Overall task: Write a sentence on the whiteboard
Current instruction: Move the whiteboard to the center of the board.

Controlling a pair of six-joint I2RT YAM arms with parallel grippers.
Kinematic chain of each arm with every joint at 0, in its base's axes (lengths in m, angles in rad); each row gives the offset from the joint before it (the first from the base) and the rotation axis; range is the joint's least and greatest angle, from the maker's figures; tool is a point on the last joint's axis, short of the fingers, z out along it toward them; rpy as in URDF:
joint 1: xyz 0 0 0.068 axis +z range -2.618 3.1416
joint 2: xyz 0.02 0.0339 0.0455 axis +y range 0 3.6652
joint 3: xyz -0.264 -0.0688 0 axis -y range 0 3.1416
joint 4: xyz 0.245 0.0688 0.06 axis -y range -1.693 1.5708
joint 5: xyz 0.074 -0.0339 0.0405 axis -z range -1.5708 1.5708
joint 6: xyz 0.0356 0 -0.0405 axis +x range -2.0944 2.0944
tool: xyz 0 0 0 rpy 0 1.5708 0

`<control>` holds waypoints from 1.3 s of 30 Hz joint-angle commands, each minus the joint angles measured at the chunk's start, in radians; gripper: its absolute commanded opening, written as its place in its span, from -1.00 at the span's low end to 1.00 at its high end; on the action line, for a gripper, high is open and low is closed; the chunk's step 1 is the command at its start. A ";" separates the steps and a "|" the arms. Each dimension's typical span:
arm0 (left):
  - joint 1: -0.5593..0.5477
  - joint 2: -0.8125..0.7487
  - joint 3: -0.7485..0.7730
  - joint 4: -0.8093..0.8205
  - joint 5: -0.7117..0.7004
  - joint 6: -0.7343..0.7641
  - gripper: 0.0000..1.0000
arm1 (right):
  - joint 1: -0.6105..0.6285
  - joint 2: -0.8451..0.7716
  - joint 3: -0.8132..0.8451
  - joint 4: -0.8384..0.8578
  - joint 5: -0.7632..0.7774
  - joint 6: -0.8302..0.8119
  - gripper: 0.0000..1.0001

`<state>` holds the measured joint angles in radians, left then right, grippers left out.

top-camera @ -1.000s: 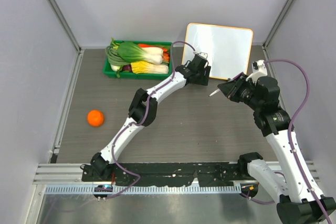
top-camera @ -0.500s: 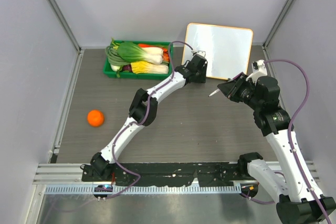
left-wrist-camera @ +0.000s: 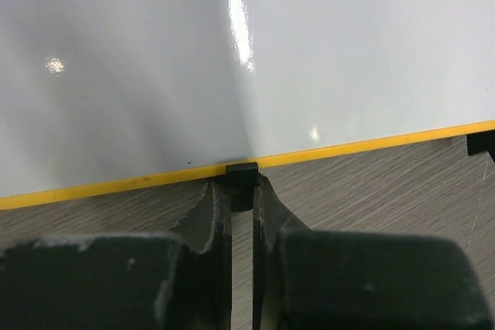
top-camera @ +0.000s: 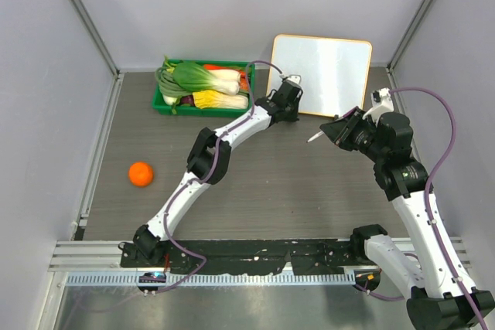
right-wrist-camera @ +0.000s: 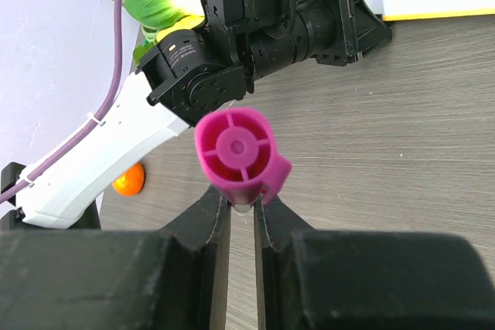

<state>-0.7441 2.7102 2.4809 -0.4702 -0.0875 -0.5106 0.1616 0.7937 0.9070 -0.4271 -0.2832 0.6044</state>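
Whiteboard (top-camera: 325,71) stands at the far right of the table (top-camera: 294,183), long axis left to right, glossy face tilted towards the arms, yellow rim (left-wrist-camera: 371,144) down on the table. Left gripper (left-wrist-camera: 241,188) sits at the lower left edge, fingers pressed nearly together and pinching the black foot (left-wrist-camera: 241,171). Right gripper (right-wrist-camera: 240,205), near the board's lower right corner, clamps a magenta marker (right-wrist-camera: 236,148), whose long axis runs from front left to back right. Green tray (top-camera: 166,106) lies left of the board.
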 commanded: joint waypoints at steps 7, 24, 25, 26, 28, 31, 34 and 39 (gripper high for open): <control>-0.035 -0.216 -0.305 -0.007 -0.072 0.006 -1.00 | -0.004 -0.033 0.015 0.059 -0.030 0.029 -0.99; -0.173 -0.581 -0.896 0.146 -0.204 -0.094 -1.00 | -0.004 -0.139 -0.006 0.031 -0.063 0.064 -0.99; -0.178 -0.599 -0.940 0.169 -0.204 -0.098 -1.00 | -0.004 -0.146 -0.005 0.028 -0.066 0.066 -0.99; -0.184 -0.622 -0.976 0.188 -0.222 -0.101 -1.00 | -0.004 -0.151 -0.003 0.024 -0.070 0.064 -0.99; -0.195 -0.659 -1.039 0.202 -0.248 -0.108 -1.00 | -0.004 -0.162 -0.002 0.013 -0.077 0.064 -0.99; -0.207 -0.716 -1.118 0.203 -0.273 -0.124 -1.00 | -0.004 -0.178 -0.003 0.002 -0.088 0.067 -0.99; -0.225 -0.788 -1.212 0.205 -0.331 -0.152 -1.00 | -0.004 -0.189 -0.005 -0.010 -0.093 0.066 -0.99; -0.232 -0.914 -1.375 0.199 -0.399 -0.186 -1.00 | -0.002 -0.206 -0.013 -0.027 -0.100 0.064 -0.99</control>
<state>-0.9718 1.9079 1.1973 -0.2283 -0.3687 -0.6525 0.1612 0.6022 0.8982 -0.4515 -0.3626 0.6601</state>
